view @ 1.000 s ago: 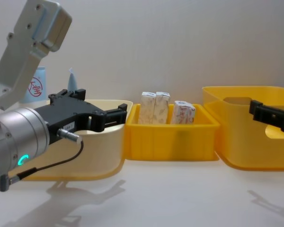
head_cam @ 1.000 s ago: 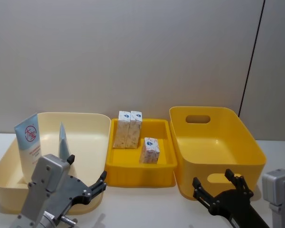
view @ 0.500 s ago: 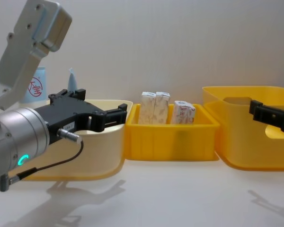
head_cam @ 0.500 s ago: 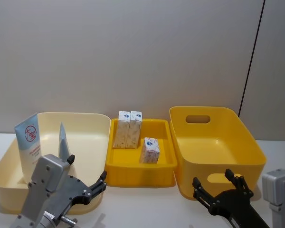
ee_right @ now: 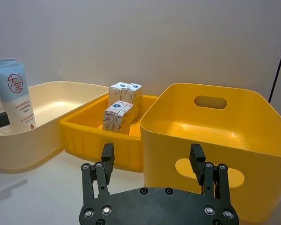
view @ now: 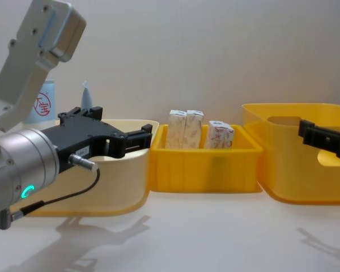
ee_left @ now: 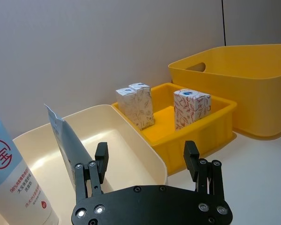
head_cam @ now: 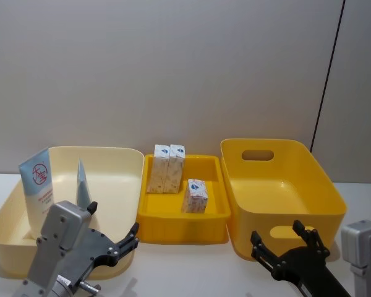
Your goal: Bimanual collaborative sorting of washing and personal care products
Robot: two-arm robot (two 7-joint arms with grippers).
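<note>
Cream bin at my left holds two white squeeze tubes; three cartons stand in the small yellow tray. My left gripper hovers spread before the cream bin, and my right gripper is spread before the large yellow bin.

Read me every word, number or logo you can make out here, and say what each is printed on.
"大宝" in a red circle: on the white squeeze tube with pale-blue end, standing in the cream plastic bin.
"98%": opens a red line lower on that tube; the rest is too small to read.
Small cream cartons in the yellow plastic tray: reddish pattern, blue mark, no legible words.
</note>
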